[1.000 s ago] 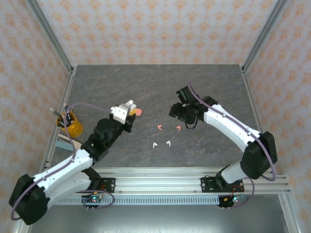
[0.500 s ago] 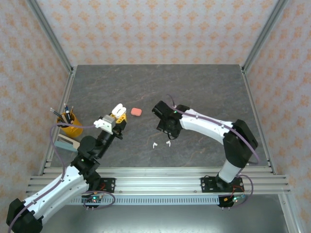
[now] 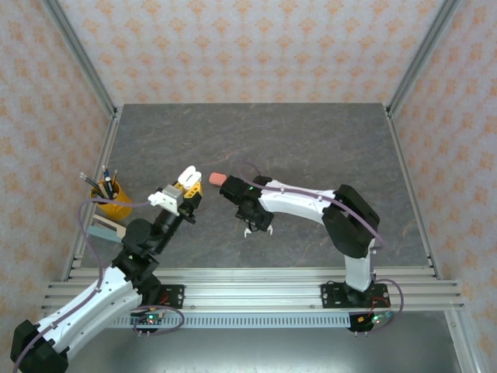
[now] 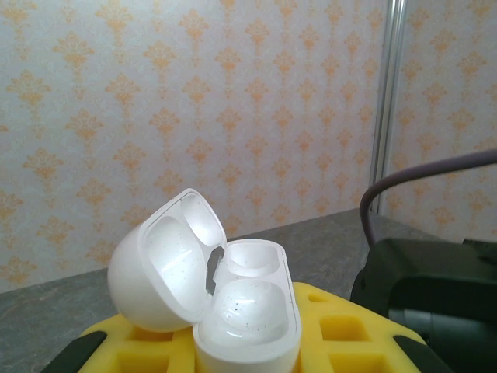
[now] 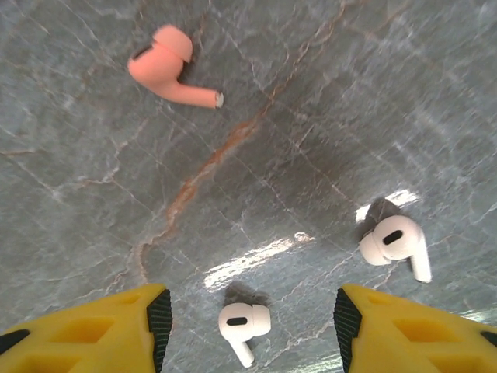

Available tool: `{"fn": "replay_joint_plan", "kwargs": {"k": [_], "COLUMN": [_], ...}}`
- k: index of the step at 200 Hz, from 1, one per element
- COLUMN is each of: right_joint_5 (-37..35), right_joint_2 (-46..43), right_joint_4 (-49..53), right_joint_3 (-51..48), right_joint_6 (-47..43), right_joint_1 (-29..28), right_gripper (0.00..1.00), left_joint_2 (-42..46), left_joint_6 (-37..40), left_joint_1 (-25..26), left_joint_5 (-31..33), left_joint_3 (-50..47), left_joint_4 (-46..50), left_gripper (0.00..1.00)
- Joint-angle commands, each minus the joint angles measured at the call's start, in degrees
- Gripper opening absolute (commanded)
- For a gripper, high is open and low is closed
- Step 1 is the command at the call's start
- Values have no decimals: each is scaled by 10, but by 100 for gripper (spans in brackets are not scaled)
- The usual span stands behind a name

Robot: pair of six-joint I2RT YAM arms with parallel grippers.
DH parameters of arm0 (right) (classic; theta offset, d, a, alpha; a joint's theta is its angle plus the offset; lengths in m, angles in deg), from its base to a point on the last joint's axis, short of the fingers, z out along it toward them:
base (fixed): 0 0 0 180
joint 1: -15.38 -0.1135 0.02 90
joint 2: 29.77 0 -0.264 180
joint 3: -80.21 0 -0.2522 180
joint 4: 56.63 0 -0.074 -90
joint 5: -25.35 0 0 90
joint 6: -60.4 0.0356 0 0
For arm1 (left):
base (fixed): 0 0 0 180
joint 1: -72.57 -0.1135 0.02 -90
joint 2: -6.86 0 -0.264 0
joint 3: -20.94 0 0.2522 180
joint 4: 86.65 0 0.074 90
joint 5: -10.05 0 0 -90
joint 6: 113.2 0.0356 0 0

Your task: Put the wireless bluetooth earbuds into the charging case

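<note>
My left gripper [image 3: 185,191] is raised above the table, shut on an open white charging case [image 4: 210,287]. Its lid [image 4: 159,268] is tipped back and both wells are empty. My right gripper [image 5: 250,325] hangs open, pointing down at the table. One white earbud [image 5: 243,325] lies flat midway between its yellow fingers [image 5: 85,330]. A second white earbud [image 5: 396,242] rests just beyond the right finger. A coral-pink earbud [image 5: 172,68] lies farther off. From the top camera the white earbuds [image 3: 247,231] peek out beside the right gripper [image 3: 251,219].
A closed coral-pink case [image 3: 216,179] lies on the grey stone table [image 3: 311,140] just behind the right gripper. A yellow pen cup [image 3: 112,200] and a small block [image 3: 105,229] sit at the left edge. Metal frame posts [image 3: 78,54] bound the table.
My right arm has swung left and come down over the white earbuds, covering the pink ones from above. My left arm drew back with the case a second ago and has since held still.
</note>
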Motion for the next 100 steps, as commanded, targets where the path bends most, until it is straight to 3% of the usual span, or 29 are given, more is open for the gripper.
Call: {"fn": "replay_joint_plan", "kwargs": {"k": [1, 100], "right_joint_5": [-3, 42], "right_joint_2": [15, 32], "right_joint_4": [14, -42], "right_joint_3": [16, -7], "right_joint_6": [12, -23], "right_joint_1": [-7, -20], "right_gripper": [59, 55], "left_joint_2": [5, -15], "left_joint_6": [6, 9], "left_joint_1": [-6, -6], "left_joint_5": [-2, -10], "left_joint_3": [10, 17], "left_joint_4": [-6, -9], "left_gripper": [0, 0]}}
